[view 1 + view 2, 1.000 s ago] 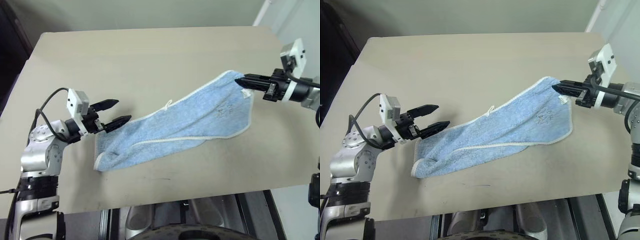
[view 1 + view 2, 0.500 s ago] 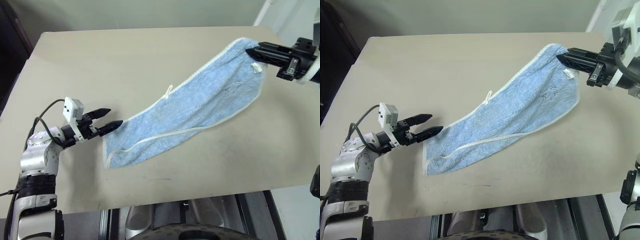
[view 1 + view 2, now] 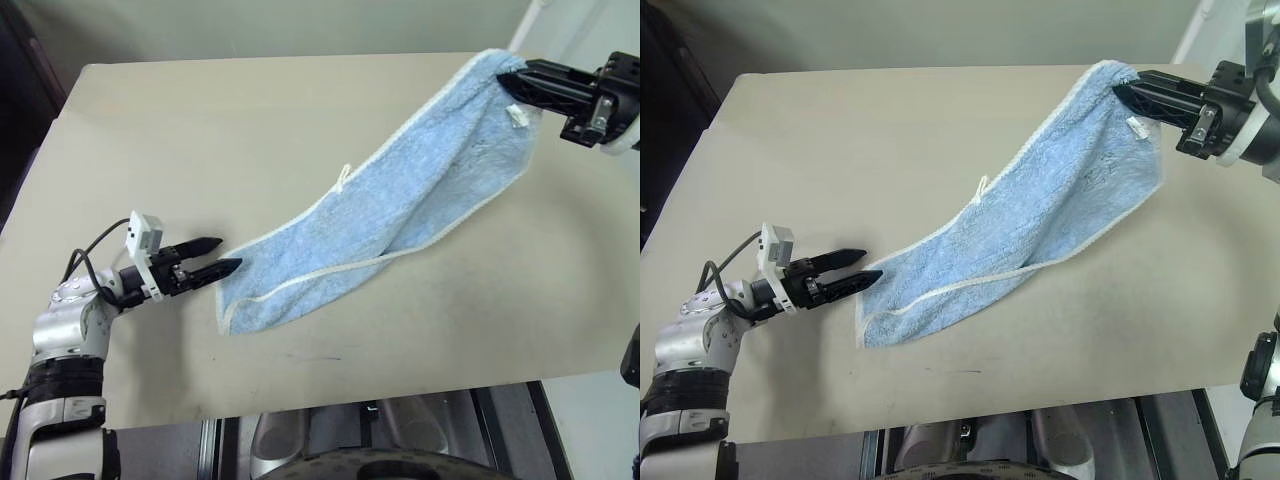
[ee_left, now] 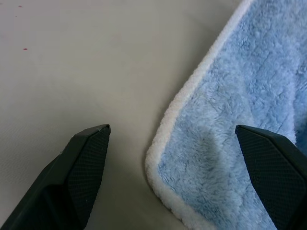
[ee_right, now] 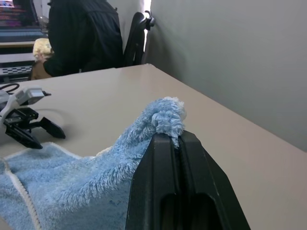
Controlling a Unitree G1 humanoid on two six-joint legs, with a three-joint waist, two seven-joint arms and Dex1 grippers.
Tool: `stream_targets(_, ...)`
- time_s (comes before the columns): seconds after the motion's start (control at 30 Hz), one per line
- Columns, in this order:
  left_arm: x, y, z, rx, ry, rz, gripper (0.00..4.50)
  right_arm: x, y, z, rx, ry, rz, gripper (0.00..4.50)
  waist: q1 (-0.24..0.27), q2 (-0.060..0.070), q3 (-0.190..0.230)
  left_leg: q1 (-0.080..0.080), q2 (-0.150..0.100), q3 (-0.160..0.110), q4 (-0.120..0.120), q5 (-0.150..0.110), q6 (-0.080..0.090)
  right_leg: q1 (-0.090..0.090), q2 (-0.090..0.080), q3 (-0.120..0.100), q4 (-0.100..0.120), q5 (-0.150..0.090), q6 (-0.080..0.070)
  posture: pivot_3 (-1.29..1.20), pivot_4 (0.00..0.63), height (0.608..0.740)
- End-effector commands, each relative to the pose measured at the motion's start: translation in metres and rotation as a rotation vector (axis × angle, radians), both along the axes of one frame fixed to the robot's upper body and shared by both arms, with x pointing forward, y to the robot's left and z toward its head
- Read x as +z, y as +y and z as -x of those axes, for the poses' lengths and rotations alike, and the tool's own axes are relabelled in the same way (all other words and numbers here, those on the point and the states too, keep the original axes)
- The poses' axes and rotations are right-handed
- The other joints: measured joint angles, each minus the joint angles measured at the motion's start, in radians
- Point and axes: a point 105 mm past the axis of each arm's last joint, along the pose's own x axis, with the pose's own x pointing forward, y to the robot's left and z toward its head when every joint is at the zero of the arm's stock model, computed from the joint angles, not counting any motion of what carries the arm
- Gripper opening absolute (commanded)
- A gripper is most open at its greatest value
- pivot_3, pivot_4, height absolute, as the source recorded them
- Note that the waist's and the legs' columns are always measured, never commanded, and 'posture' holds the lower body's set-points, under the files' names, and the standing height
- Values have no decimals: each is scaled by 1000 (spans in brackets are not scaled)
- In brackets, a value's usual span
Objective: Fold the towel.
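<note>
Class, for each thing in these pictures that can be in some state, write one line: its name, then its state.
towel: unfolded, one corner lifted, the opposite end lying on the table.
right tool: shut on the towel's raised corner.
left tool: open, low over the table, at the towel's near corner, not gripping it.
table: bears the towel's lower end.

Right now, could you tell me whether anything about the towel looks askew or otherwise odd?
Yes: the towel is lopsided. The right gripper pinches one corner aloft, while the opposite end drags on the table, unheld beside the open left gripper.
</note>
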Motion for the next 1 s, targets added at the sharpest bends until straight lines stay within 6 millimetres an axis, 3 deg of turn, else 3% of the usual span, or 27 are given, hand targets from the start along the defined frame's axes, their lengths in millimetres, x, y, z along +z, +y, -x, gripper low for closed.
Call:
stream_targets(0.03, -9, -9, 7, -59, 39, -2, 4500, 20, 3, 14, 19, -88, -1, 20, 0, 0, 0, 0, 0, 0, 0, 0, 0, 0, 0, 0, 0, 0, 0, 0, 150, 703)
stream_targets(0.13, -12, -11, 10, -91, 50, -16, 4500, 20, 4, 15, 21, -91, 8, 20, 1, 0, 0, 0, 0, 0, 0, 0, 0, 0, 0, 0, 0, 0, 0, 0, 150, 703)
stream_targets(0.2, -13, -12, 14, -119, 63, -18, 3963, 20, 3, 14, 16, -90, 11, 0, 2, 0, 0, 0, 0, 0, 0, 0, 0, 0, 0, 0, 0, 0, 0, 0, 150, 703)
stream_targets(0.57, -26, 0, 19, -127, 86, -106, 180, 13, 3, 14, 4, -79, 17, 0, 1, 0, 0, 0, 0, 0, 0, -1, 0, 0, 0, 0, 0, -2, 0, 0, 150, 703)
stream_targets(0.8, -24, 4, 15, -98, 54, -90, 53, 15, 2, 13, 2, -84, 16, 0, 1, 1, 0, 1, 0, 0, 0, -1, 0, 0, 0, 0, 1, -1, 0, 0, 150, 703)
stream_targets(1.0, 11, 9, -12, 32, -72, 57, 53, 16, -3, 7, -39, -97, 5, 0, 5, 2, -1, 1, 0, -1, 0, 1, 1, 0, 0, 0, 2, 0, -1, 0, 150, 703)
